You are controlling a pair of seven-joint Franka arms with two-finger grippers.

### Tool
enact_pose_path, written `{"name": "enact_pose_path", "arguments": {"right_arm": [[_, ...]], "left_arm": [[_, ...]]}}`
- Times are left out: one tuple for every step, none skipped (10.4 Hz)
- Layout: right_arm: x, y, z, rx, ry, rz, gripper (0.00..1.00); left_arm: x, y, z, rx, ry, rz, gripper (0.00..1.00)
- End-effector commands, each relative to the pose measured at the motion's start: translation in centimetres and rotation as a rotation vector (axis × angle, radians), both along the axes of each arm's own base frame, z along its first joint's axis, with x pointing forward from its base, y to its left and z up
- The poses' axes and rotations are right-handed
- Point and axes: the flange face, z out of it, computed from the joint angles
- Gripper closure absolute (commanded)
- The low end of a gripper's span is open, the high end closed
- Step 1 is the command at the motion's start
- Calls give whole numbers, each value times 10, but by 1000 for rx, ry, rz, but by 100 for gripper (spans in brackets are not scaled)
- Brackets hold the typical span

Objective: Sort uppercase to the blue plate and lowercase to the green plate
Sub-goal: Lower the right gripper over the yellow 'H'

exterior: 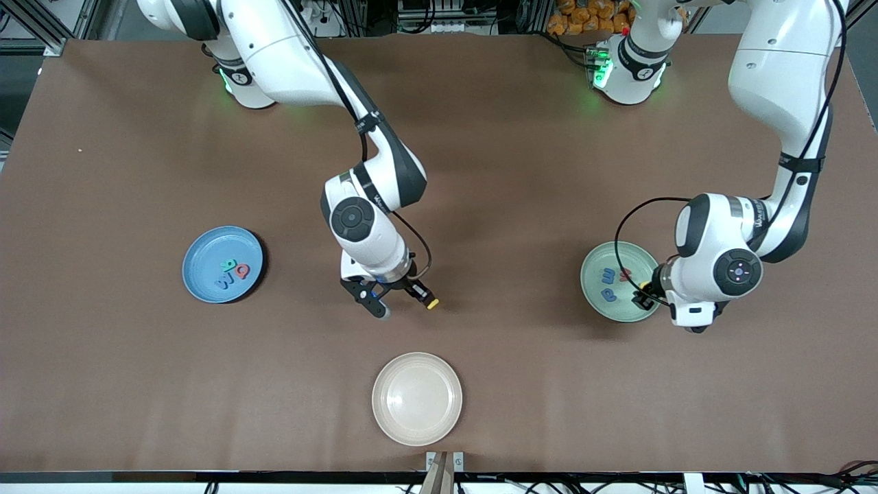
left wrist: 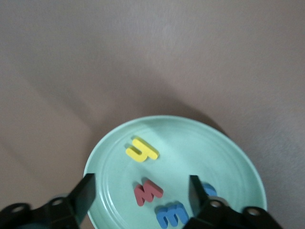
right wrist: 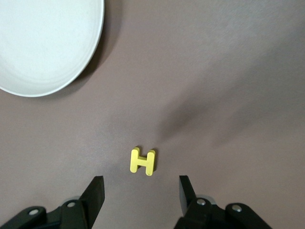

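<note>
The left gripper (left wrist: 143, 195) hangs over the round pale mint-green plastic plate (exterior: 595, 293), which sits toward the left arm's end of the table; its black fingers (left wrist: 85, 193) stand wide apart with nothing between them. In that plate lie a small yellow foam lowercase h (left wrist: 141, 150), a red foam lowercase m-shaped letter (left wrist: 148, 192) and a blue foam lowercase m (left wrist: 172, 215), with part of another blue letter (left wrist: 209, 190) showing past one finger; the yellow h rests apart from the red letter, and the red and blue ones lie just beside each other. The right gripper (right wrist: 141, 193) is over the bare brown table (exterior: 521, 171) near its middle, fingers (right wrist: 95, 191) spread wide and empty, directly above a small yellow foam capital H (right wrist: 142, 161) lying flat on the tabletop. A round beige plastic plate (exterior: 417, 398) sits nearer to the front camera than that letter. Toward the right arm's end rests the round mid-blue plastic plate (exterior: 206, 250), holding a teal foam letter (exterior: 228, 265), a red foam letter (exterior: 242, 272) and a blue foam letter (exterior: 223, 282) close together.
</note>
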Motion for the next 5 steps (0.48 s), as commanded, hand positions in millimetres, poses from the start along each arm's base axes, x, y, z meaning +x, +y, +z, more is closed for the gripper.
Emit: {"name": "enact_pose_path", "arguments": {"right_arm": [[11,20,-7,-21,36,-10,30],[14,21,-7,-23,35,-13,31],[14,21,-11,-28,35,-11,31],[14,23,-14,-30,34,-8,31],[13,25,-21,-35,36,-7,31]], "left_arm": [[14,-5,34,18,-66,-35,0],[18,-10,41,17,-83,-43,0],[22,-11,48,15,-97,-41,0],[22,-14,49,13,-100,-44,0],[21,-16,50,13,-97,-44,0]]}}
